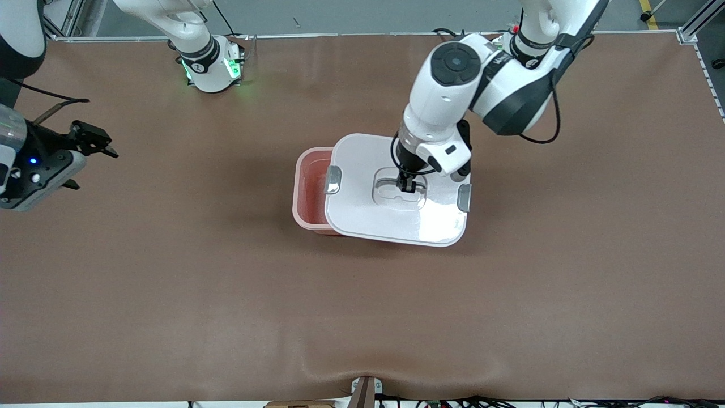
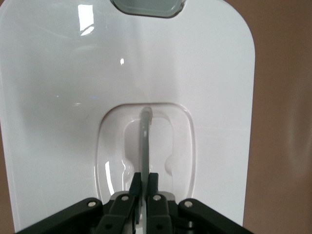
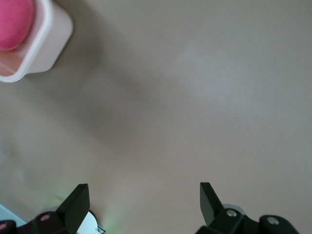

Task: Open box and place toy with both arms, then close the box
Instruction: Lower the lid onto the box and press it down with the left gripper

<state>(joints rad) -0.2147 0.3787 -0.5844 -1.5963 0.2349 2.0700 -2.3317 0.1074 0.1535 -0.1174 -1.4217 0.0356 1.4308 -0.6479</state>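
The pink box stands mid-table. Its white lid covers most of it, shifted toward the left arm's end, so a strip of the box toward the right arm's end is uncovered. My left gripper is shut on the lid's clear handle; the left wrist view shows both fingers pinching it at the gripper over the lid. The right wrist view shows a corner of the box with the pink toy inside. My right gripper waits open above the right arm's end of the table, nothing between its fingers.
Grey clips sit on two edges of the lid. Brown table mat spreads all round the box. A small bracket sits at the table edge nearest the front camera.
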